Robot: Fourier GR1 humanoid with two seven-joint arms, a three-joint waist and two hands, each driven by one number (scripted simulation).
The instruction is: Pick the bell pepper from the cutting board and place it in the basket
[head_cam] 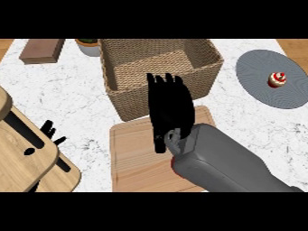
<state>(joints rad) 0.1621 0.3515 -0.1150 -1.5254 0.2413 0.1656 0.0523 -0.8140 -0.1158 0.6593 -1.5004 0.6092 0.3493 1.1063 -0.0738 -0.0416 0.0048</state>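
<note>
The right hand (170, 108) reaches up the middle of the view from its grey forearm (223, 162), lying over the far edge of the board (136, 158) and the near wall of the basket (161, 74). Its fingers (164, 81) are straight and held close side by side, tips pointing over the basket's near rim; they curl round nothing that can be seen. The pepper cannot be seen anywhere: not on the bare part of the board, not in the visible part of the basket. Whether it lies under the hand cannot be told.

The basket is woven, square and open-topped, standing just beyond the board on the white marble surface (63, 99). To the right, well apart, a grey plate (256, 85) carries a small red and white cupcake (277, 79). At the far left lies a brown block (41, 50), and beside it, near the basket's far left corner, stands a small pot (89, 46), partly cut off.

The left hand (51, 131) shows only as dark fingers at the left, spread and upright, beside pale wooden furniture (9, 149) that fills the lower left corner.
</note>
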